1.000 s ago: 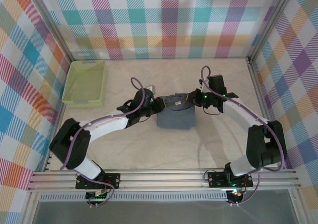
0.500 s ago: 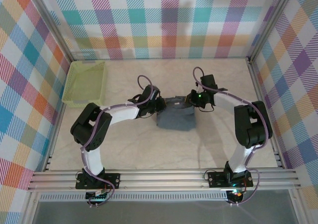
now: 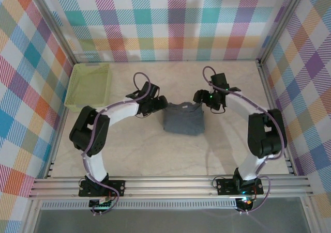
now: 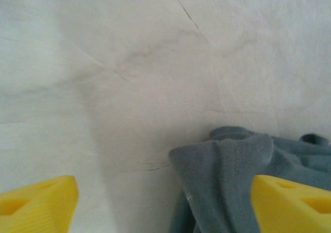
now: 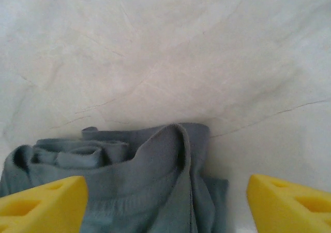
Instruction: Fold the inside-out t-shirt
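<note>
The inside-out t-shirt (image 3: 183, 120) lies on the table as a small dark slate-grey folded rectangle between the two arms. My left gripper (image 3: 162, 105) is open at the shirt's far left corner. In the left wrist view its yellow fingertips (image 4: 36, 204) stand wide apart, with a raised fold of the shirt (image 4: 232, 176) inside the right-hand one and nothing gripped. My right gripper (image 3: 199, 97) is open at the far right corner. In the right wrist view the shirt's bunched edge (image 5: 155, 176) lies between the spread fingertips (image 5: 289, 202), which do not touch it.
A lime-green mesh basket (image 3: 89, 86) stands at the back left of the table. Bare pale tabletop (image 3: 155, 150) surrounds the shirt. Checked walls and metal rails (image 3: 264, 83) close in the sides and back.
Both grippers have opened and let go of the shirt's far corners. The arms have drawn slightly back and outward. The shirt's far edge now rests on the folded stack.
</note>
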